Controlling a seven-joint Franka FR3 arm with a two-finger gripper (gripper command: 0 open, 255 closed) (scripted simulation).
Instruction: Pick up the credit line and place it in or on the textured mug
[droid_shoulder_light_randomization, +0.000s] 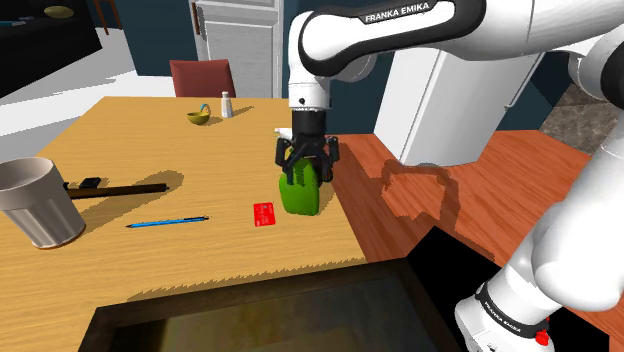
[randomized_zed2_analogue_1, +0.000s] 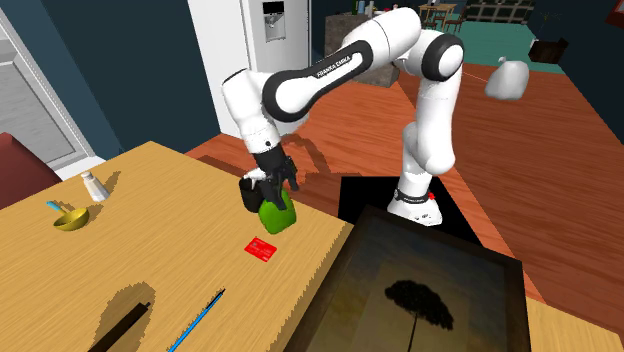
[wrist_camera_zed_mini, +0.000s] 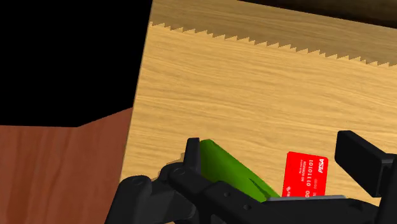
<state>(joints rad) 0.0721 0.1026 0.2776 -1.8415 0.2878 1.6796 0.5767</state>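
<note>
The gripper (droid_shoulder_light_randomization: 305, 165) hangs low over the wooden worktop (droid_shoulder_light_randomization: 150, 130) with its two black fingers apart, and it holds nothing. The fingers straddle the top of a smooth green bell pepper (droid_shoulder_light_randomization: 300, 196); I cannot tell if a finger touches it. The task's thing, the flat red credit card with white print (droid_shoulder_light_randomization: 264, 214), lies on the worktop just beside this green pepper, on the shoulder view's left of it. In the wrist view the card (wrist_camera_zed_mini: 305, 175) lies nearer to one finger and the green pepper (wrist_camera_zed_mini: 229, 165) nearer to the other.

The step in hand is, I think, the grasp of the card, and it is not yet done. The card is thin and flat, so the fingers should come down on both sides of its short width, almost to the wood, and the gripper should first move sideways away from the green pepper, or it will push the pepper.

I take the grey-white tapered mug (droid_shoulder_light_randomization: 40, 200), well apart at the shoulder view's left, for the mug that is meant, but this is a guess.

The green pepper stands near the worktop's edge, with the red-brown floor (droid_shoulder_light_randomization: 420, 190) beyond, so a push towards that side could send it off. Towards the mug there is more open room. Only a blue pencil (droid_shoulder_light_randomization: 167, 221) and a dark long-handled tool (droid_shoulder_light_randomization: 115, 188) lie between, both low, so a carry at moderate height should pass over them.
</note>
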